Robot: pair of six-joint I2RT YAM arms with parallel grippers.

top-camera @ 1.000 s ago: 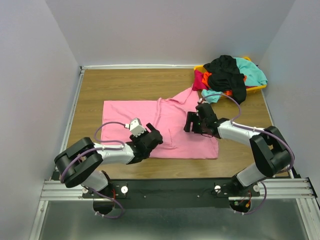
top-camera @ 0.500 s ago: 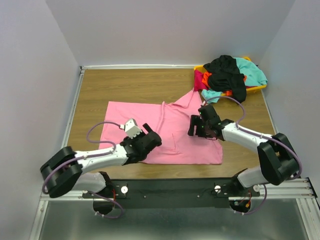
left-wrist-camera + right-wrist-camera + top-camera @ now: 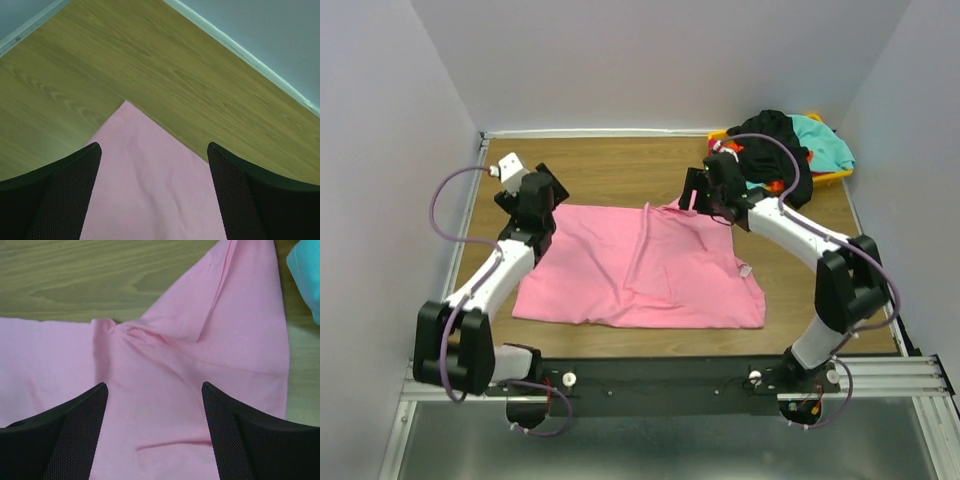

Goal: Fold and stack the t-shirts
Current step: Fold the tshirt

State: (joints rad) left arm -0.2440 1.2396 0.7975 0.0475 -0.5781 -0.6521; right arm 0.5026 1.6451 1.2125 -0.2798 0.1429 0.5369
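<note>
Over the far edge of the pink shirt point(image 3: 660, 275) we now hover left gripper point(image 3: 154, 150) and right gripper point(image 3: 154, 389) (jaws spread, empty), moved up from its near side to pinch corners.

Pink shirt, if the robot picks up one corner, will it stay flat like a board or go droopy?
Probably droopy: the pink shirt shows creases and a ridge down its middle. It is likely light, lying thin and flat on the table. Pushed, it would probably bunch up, like its existing puckers.
</note>
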